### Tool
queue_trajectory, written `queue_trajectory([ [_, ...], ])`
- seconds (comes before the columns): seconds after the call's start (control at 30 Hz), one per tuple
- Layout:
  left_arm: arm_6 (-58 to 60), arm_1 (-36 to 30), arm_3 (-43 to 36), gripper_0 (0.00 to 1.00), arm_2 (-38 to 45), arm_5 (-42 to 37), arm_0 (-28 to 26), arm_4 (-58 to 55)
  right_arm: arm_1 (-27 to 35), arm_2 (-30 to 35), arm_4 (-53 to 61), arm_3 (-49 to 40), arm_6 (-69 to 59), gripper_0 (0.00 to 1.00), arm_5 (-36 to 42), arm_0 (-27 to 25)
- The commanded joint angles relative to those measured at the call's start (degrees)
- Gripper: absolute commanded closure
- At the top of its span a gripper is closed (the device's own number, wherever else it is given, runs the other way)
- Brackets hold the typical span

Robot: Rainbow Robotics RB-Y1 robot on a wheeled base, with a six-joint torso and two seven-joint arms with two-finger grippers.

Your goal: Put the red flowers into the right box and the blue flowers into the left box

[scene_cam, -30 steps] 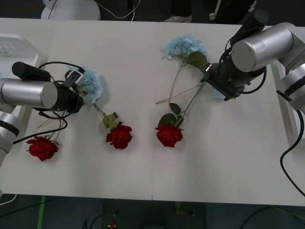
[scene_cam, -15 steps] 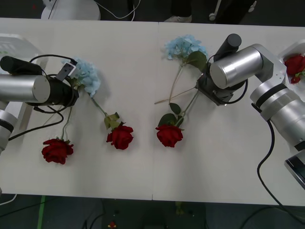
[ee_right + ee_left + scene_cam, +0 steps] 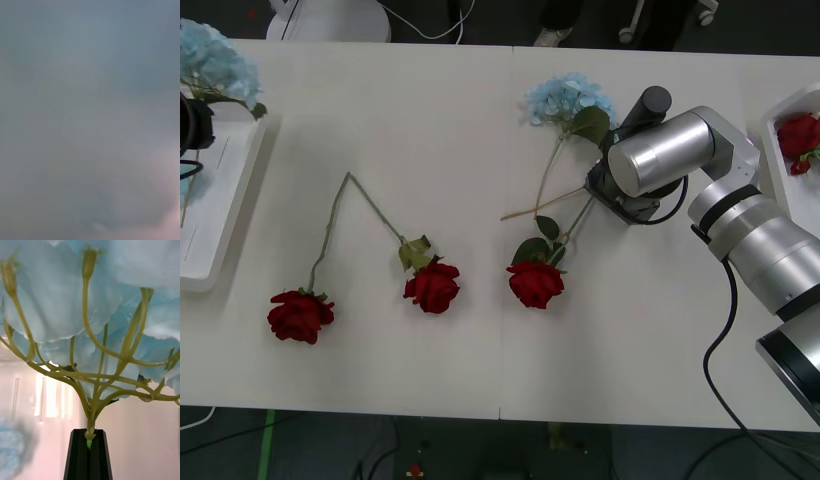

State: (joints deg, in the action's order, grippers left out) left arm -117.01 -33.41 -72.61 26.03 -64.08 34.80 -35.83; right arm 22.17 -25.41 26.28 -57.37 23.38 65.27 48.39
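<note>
A blue flower (image 3: pixel 212 58) hangs over the far end of the left box (image 3: pixel 220 205), at the table's left edge. My left gripper (image 3: pixel 88 435) is shut on its green stem just under the bloom (image 3: pixel 75 296). More pale blue (image 3: pixel 188 187) lies in that box. Another blue flower (image 3: pixel 568 98) lies on the table at the back middle. Three red flowers (image 3: pixel 300 315) (image 3: pixel 432 288) (image 3: pixel 535 284) lie along the table's front half. My right gripper (image 3: pixel 620 190) sits low over the crossed stems beside the rightmost of the three roses. A red flower (image 3: pixel 798 135) lies in the right box (image 3: pixel 780 108).
Long thin stems (image 3: pixel 345 200) run from the two left roses and meet in a bend at mid-table. The right arm's silver forearm (image 3: pixel 740 215) crosses in front of the right box. Open white tabletop lies along the front edge.
My left arm has lifted the blue flower off the table and carried it left, over the left box. My right arm has moved down onto the crossed stems.
</note>
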Motion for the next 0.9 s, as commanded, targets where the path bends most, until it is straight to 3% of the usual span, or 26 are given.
queue_trajectory([
  [0.03,-0.15,-6.66,-1.31,1.00,3.59,-0.16,1.93,3.92,-1.07,2.56,2.37,-0.11,-2.72,0.00,-0.50,0.91],
  [0.33,2.05,-10.44,3.88,1.00,6.66,2.65,1.58,15.00,-1.25,3.53,5.53,-0.20,-2.55,0.00,-1.99,3.99],
  [0.67,3.37,-10.79,16.01,1.00,3.15,18.29,1.58,15.61,-2.21,3.27,4.30,0.94,-2.20,0.00,-3.14,4.08],
  [0.9,4.86,-10.79,16.71,0.98,0.34,19.35,1.49,16.05,-3.62,3.27,2.98,3.76,-2.20,0.00,-5.07,4.08],
])
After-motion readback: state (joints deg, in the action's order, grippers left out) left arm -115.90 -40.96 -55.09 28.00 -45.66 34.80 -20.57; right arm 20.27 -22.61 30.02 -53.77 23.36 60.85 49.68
